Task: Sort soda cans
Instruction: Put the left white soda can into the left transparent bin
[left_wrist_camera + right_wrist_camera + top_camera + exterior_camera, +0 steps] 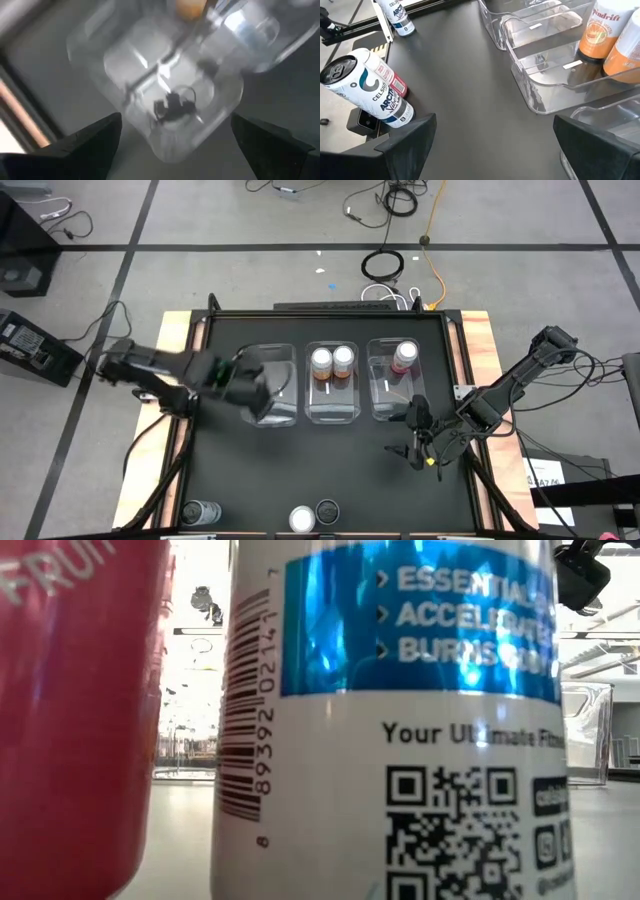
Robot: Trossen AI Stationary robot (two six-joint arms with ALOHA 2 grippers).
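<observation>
Left gripper (pixel 262 392) spread wide, empty, over the empty left bin (pixel 272 360). Right gripper (pixel 418 430) wide, empty, near the right bin (pixel 385 395). Three upright loose cans (pixel 302 519) stand at the near edge, mostly left of centre. Sorted: two orange (pixel 332 361), one pink (pixel 404 356). Six cans, three bins.

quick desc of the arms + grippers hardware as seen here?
Two dark, jointed arms. Left gripper and right gripper each end in two black, wedge-shaped fingers. The right arm has a small yellow marking near its gripper in the high view. Dark cables run along both arms.
</observation>
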